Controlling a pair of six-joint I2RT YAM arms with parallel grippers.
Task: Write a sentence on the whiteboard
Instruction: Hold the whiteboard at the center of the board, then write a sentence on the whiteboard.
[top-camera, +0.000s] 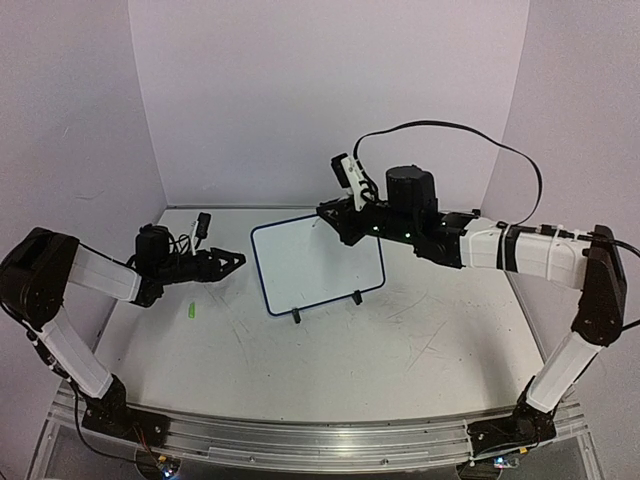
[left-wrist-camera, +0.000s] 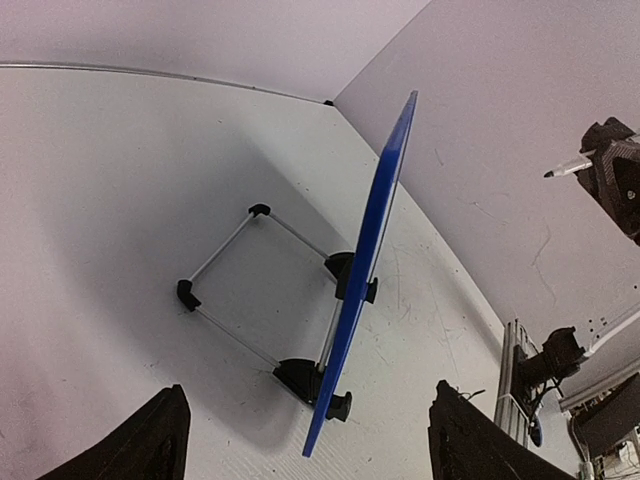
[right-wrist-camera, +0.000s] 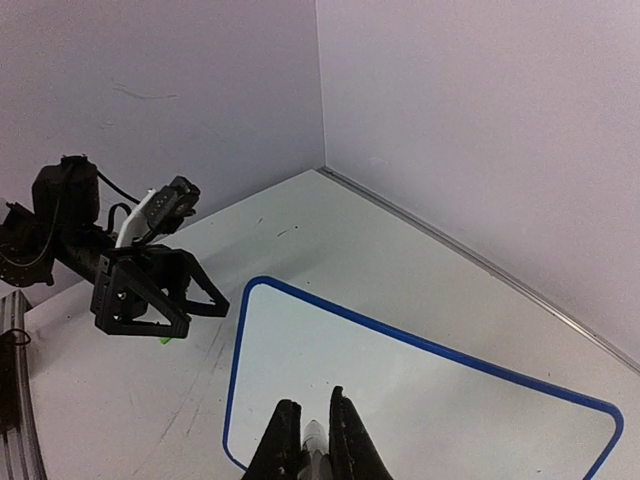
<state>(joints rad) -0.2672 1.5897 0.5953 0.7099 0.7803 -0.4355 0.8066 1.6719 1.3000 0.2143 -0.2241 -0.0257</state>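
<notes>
We judge the whiteboard (top-camera: 315, 262) light, stiff, tippy on 2 feet (top-camera: 296, 317) | we would hold its 9 o'clock edge | left gripper (top-camera: 238, 262) spread, empty | right gripper (right-wrist-camera: 315, 440) pinches pen (left-wrist-camera: 568, 166)

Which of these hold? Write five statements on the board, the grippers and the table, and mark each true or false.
1. The whiteboard stands propped on its feet. True.
2. The left gripper clamps the whiteboard's edge. False: it is open and apart from the board, off to its left.
3. The right gripper is shut on a pen. True.
4. Green writing fills the whiteboard's face. False: no lettering shows on it in the top or right wrist view.
5. A small green piece lies on the table near the left arm. True.
</notes>
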